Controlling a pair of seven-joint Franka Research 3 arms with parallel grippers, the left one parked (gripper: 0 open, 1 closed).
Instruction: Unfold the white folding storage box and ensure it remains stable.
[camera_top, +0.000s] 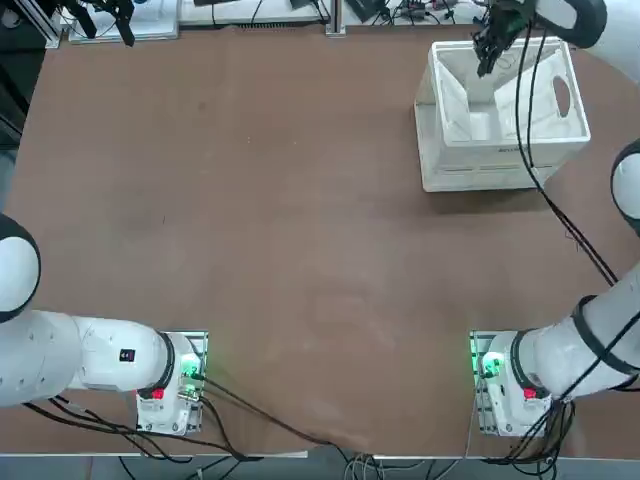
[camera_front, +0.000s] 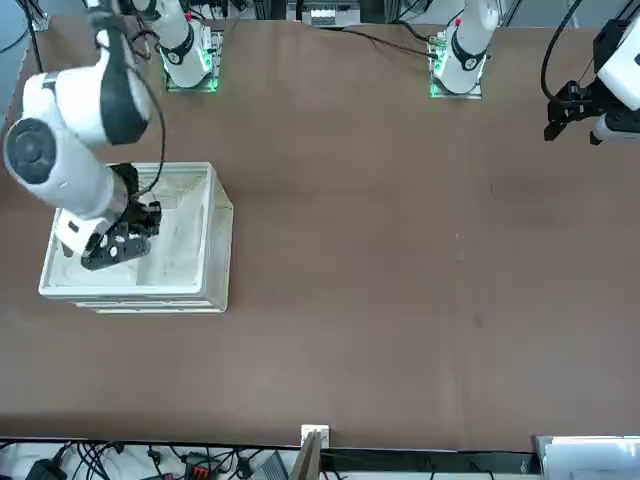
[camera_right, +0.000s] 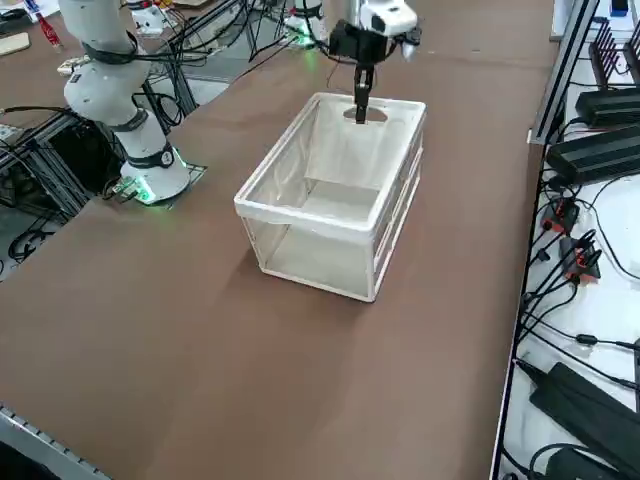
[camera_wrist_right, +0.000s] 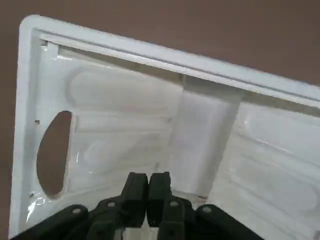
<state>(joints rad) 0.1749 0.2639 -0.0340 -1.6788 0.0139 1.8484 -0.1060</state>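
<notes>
White folding storage box (camera_top: 480, 170) stands opened into a boxy crate on the brown table (camera_right: 290, 370), toward the far right in the top view, with small dark lettering on its rim, too small to read. Over it hangs the right gripper (camera_wrist_right: 149, 187), fingers closed together, holding nothing.

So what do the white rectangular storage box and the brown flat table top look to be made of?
White rectangular storage box: likely hard moulded plastic, slightly glossy, judging by small bright glints, rounded rim corners and thin ribbed panels.
Brown flat table top: matte and smooth, perhaps laminate or a sheet covering; no wood grain shows, so I can't say which.
</notes>
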